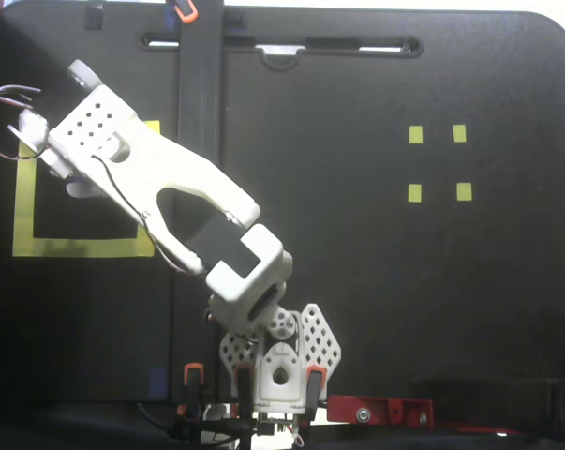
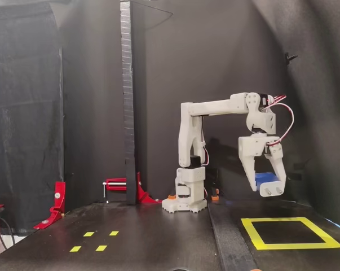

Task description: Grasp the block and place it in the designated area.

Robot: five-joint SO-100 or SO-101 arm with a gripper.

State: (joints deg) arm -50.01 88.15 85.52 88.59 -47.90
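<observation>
1. One block (image 2: 265, 178), dark blue, is clamped between the jaws of the gripper (image 2: 268, 187) in a fixed view from the front; it hangs in the air, clear of the worktop (image 2: 158, 237), above the inside of the designated area (image 2: 257, 234). Its prongs cannot be made out.
2. In a fixed view from above, the white arm (image 1: 179, 187) reaches from its base (image 1: 277, 361) at the near edge toward the far left corner of the worktop (image 1: 376, 281). The wrist covers the upper part of the designated area (image 1: 24, 211), and the block is hidden beneath it.
3. Open room: the black square inside the yellow tape frame holds nothing where it shows, and bare surface lies between the frame and the arm's base.
4. Four small yellow tape squares (image 1: 438, 163) sit well apart on the right half of the worktop in the view from above; the ground around them is bare.
5. A dark upright post (image 2: 127, 101) stands behind the worktop, with red clamps (image 2: 122, 189) at its foot and another red clamp (image 2: 57, 203) at the left edge in the front view.
6. Black cloth encloses the back and sides; the surface is matt black throughout.
</observation>
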